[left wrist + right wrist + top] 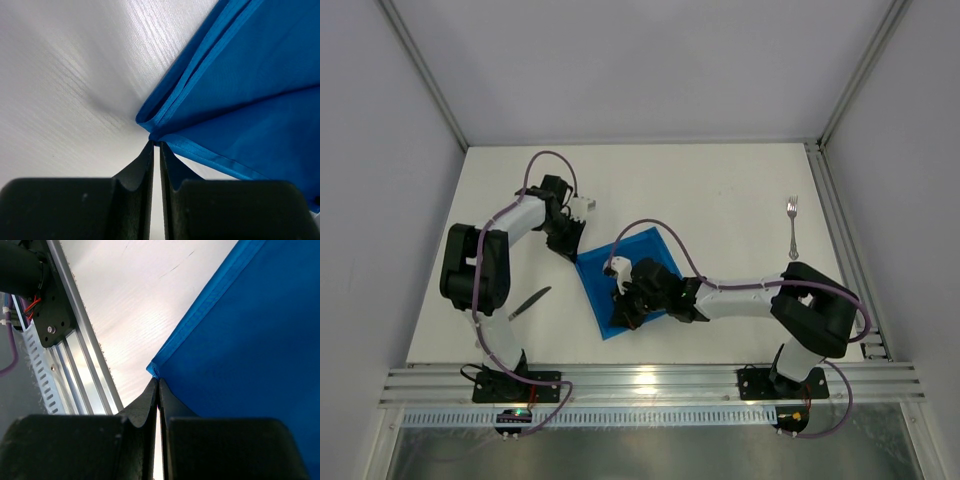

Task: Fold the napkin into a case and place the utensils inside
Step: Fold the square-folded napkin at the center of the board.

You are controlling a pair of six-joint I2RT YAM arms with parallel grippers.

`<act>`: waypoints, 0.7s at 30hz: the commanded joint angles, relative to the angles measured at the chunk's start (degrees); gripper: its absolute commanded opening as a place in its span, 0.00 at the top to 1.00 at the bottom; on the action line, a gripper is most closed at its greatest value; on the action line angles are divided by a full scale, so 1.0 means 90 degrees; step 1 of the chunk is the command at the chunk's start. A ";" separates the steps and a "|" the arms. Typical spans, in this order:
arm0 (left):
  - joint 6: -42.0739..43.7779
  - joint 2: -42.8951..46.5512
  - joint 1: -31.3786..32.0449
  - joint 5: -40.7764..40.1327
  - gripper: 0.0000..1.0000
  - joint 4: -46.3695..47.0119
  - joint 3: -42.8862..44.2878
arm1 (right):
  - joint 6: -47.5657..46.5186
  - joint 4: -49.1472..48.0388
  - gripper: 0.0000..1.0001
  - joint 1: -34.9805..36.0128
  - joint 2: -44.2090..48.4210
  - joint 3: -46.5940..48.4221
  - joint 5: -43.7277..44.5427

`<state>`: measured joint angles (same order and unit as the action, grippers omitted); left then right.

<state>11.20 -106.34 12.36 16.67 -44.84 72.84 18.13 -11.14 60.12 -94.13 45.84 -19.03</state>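
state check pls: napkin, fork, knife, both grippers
napkin: folded in layers, flat on the table, nothing inside it
fork: lying loose, far right, apart from napkin
knife: lying loose, near left, apart from napkin
left gripper: shut, tips at a layered napkin corner, looks pinched
right gripper: shut, tips at another napkin corner, looks pinched

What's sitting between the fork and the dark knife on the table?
The top view shows the blue napkin between fork and knife, with the right arm reaching over it.
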 commanded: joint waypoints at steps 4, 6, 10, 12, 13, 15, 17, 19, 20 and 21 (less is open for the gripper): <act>-0.0063 -0.0010 -0.0006 0.0004 0.92 0.0158 -0.0036 | -0.0022 -0.0354 0.96 0.0176 -0.0166 0.0004 0.0180; -0.0053 0.0000 -0.0006 0.0004 0.92 0.0158 -0.0046 | -0.0022 -0.0354 0.96 0.0176 -0.0186 -0.0045 0.0180; -0.0053 0.0009 -0.0006 0.0004 0.92 0.0177 -0.0056 | 0.0026 -0.0374 0.96 0.0176 -0.0196 -0.0123 0.0190; -0.0063 0.0019 -0.0006 -0.0006 0.92 0.0158 -0.0046 | 0.0075 -0.0442 0.96 0.0195 -0.0244 -0.0123 0.0181; -0.0053 0.0029 -0.0006 0.0004 0.92 0.0158 -0.0046 | 0.0095 -0.0500 0.96 0.0215 -0.0274 -0.0114 0.0209; -0.0034 0.0058 -0.0006 0.0013 0.92 0.0139 -0.0007 | 0.0202 -0.0520 0.96 0.0205 -0.0400 -0.0045 0.0229; -0.0014 0.0126 -0.0006 0.0062 0.91 0.0022 0.0061 | 0.0241 -0.0520 0.96 0.0205 -0.0459 0.0033 0.0239; 0.0044 0.0195 -0.0006 0.0072 0.90 -0.0056 0.0120 | 0.0251 -0.0530 0.96 0.0215 -0.0498 0.0043 0.0278; 0.0054 0.0263 0.0004 0.0072 0.90 -0.0076 0.0139 | 0.0241 -0.0530 0.96 0.0215 -0.0508 0.0043 0.0336; 0.0103 0.0292 -0.0006 0.0072 0.90 -0.0105 0.0178 | 0.0241 -0.0521 0.96 0.0215 -0.0499 0.0043 0.0375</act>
<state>11.00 -106.32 12.36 16.62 -44.84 72.73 19.86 -12.88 61.56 -98.67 44.93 -17.50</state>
